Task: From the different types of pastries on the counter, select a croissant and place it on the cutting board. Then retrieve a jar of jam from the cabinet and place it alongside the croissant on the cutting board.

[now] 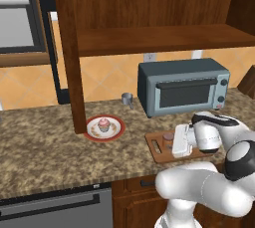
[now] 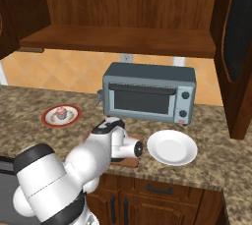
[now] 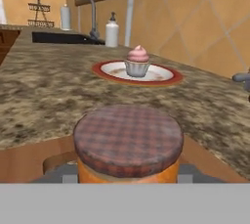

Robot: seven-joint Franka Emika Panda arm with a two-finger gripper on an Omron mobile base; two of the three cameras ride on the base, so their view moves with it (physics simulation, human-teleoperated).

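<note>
Jam jar (image 3: 128, 142) clenched in the jaws, seemingly resting on cutting board (image 1: 158, 148); release gently, lift straight clear.

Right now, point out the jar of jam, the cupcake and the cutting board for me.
jar of jam (image 3: 128, 137), hand view, middle of its plaid lid.
cupcake (image 1: 103, 124), left base view, pink frosting.
cutting board (image 1: 155, 147), left base view, bare end by the slot handle.

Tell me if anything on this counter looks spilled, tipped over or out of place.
Nothing stands out. The jar of jam stands upright over the cutting board in the gripper. The cupcake sits upright on its red-rimmed plate, and the counter shows no spills.
</note>
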